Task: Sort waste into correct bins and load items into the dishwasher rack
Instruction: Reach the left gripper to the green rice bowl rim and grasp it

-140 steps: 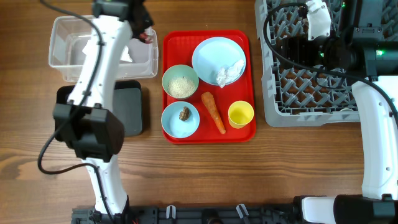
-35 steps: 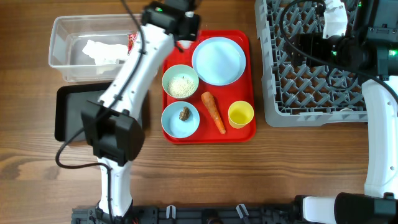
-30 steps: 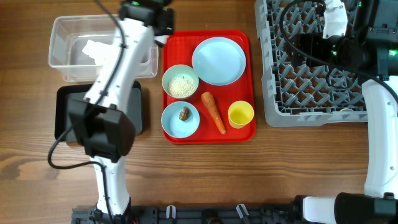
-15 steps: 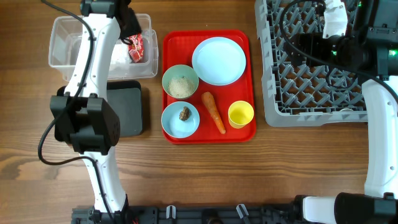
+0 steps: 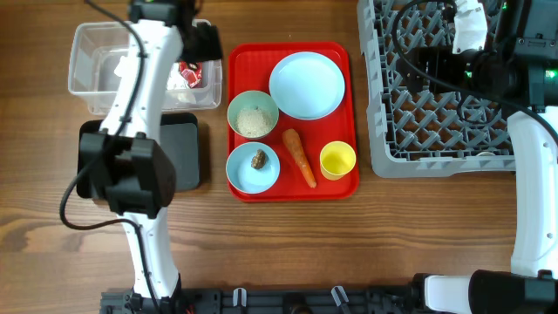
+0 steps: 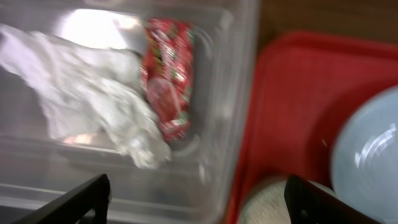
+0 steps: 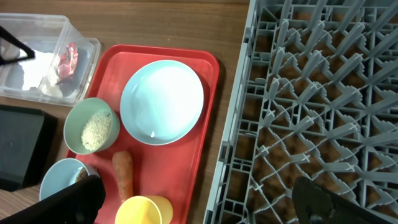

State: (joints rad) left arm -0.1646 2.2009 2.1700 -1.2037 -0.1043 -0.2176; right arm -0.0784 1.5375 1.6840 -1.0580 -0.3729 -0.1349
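Since half a second ago the left tool [image 6: 198, 186] has edged slightly rightward, still over the right part of the clear tub [image 5: 83, 92], at the upper left of the overhead frame; its fingers stand wide apart, holding nothing. Under it, inside the tub, the white tissue [image 6: 93, 109] lies crumpled with the red-and-white wrapper [image 6: 168, 81] against its right side, near the tub's right wall. Print on the wrapper is too blurred to read. The left arm [image 5: 139, 96] crosses the tub and covers the left part of the black tray [image 5: 185, 153] just below it. Only a thin strip of tabletop [image 5: 392, 244] separates tub from red tray [image 5: 244, 57] at centre. On that tray sit a blue plate [image 5: 306, 85] at top right, a green bowl [image 5: 232, 114] with rice [image 5: 254, 120] at left, a blue bowl [image 5: 242, 179] with a brown lump [image 5: 259, 159] below it, and a carrot [image 5: 299, 157] aslant between blue bowl and yellow cup [image 5: 337, 160]. The grey rack [image 5: 427, 122] fills the upper right, a narrow gap from the tray. The right tool [image 7: 196, 182] hangs above the rack, fingers spread, gripping nothing. Open wood runs across the whole lower frame.
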